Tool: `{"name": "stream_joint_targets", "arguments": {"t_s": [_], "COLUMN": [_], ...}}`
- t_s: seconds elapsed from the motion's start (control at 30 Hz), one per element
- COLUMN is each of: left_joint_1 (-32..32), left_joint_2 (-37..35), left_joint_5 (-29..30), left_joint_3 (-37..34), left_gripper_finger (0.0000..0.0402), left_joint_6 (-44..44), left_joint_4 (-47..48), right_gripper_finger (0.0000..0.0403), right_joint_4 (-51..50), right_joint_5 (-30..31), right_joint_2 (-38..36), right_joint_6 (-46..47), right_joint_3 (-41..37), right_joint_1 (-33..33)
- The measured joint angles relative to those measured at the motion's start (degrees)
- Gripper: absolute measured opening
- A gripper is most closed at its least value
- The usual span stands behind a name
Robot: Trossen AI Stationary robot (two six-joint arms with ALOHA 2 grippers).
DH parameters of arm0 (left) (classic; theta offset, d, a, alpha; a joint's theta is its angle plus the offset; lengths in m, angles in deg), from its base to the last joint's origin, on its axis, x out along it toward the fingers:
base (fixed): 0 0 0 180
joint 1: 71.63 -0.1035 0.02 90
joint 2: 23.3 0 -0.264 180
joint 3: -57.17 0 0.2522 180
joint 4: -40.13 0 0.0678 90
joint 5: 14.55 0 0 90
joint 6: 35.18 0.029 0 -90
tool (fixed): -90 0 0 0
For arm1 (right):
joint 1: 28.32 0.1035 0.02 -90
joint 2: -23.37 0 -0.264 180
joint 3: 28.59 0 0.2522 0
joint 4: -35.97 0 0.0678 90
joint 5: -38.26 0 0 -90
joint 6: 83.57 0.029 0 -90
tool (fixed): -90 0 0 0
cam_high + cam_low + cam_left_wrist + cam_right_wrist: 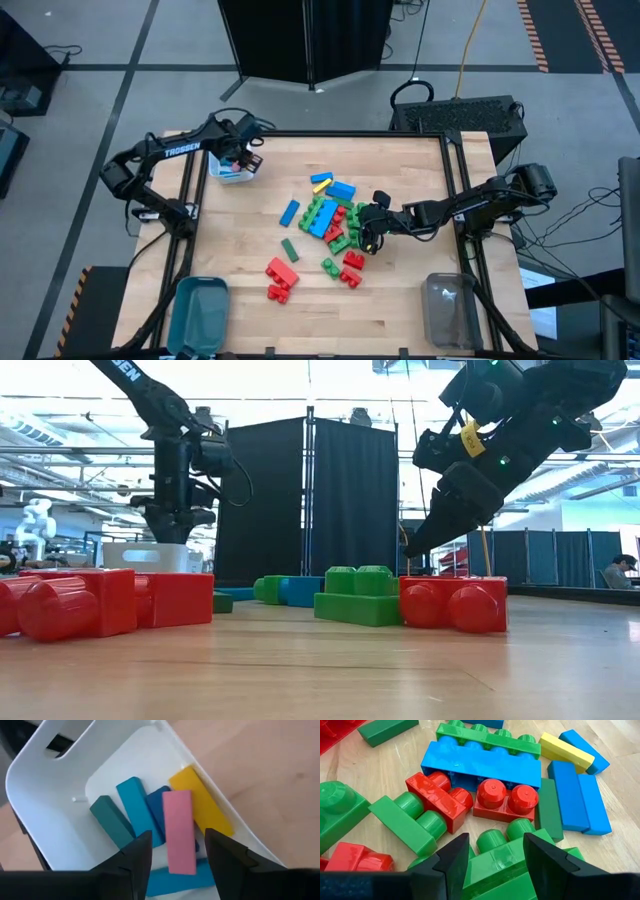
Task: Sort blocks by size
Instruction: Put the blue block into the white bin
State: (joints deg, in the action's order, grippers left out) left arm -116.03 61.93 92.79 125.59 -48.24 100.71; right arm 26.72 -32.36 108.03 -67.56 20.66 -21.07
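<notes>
Left gripper (172,855) hangs over the white bin (45,800), fingers parted, gripping nothing; pink bar (179,831) lies inside on other bars. Right gripper (492,857) open, empty, above the green brick (512,857) in the pile.

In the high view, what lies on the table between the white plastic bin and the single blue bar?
Nothing: between the white plastic bin and the lone thin blue plastic bar, the high view shows only bare wooden table.

The wooden table (240,250) carries a heap of blocks (330,215) near its middle. From that heap, a white bin (236,172) sits far-left, a teal bin (200,310) near-left, a clear bin (448,308) near-right.
</notes>
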Motion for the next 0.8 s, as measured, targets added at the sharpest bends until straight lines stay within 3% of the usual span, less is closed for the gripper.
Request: {"name": "stream_joint_targets", "arguments": {"t_s": [0.33, 0.53, 0.8], "left_joint_1": [2.5, 8.6, 16.3], "left_joint_2": [0.0, 0.2, 4.9], "left_joint_5": [-4.3, -10.5, -12.9], "left_joint_3": [9.6, 10.0, 10.0], "left_gripper_finger": [0.0172, 0.0173, 0.0173], "left_joint_6": [3.3, 6.4, 9.4], "left_joint_4": [5.2, -3.0, -16.1], "right_gripper_finger": [0.0176, 0.0176, 0.0176], "right_joint_4": [0.0, 0.0, 1.0], "right_joint_5": [0.0, 0.0, 0.0], "right_joint_2": [0.0, 0.0, 0.0], "right_joint_6": [-0.2, -0.2, -0.2], "right_joint_3": [0.0, 0.0, 0.0], "right_joint_1": [0.0, 0.0, 0.0]}}
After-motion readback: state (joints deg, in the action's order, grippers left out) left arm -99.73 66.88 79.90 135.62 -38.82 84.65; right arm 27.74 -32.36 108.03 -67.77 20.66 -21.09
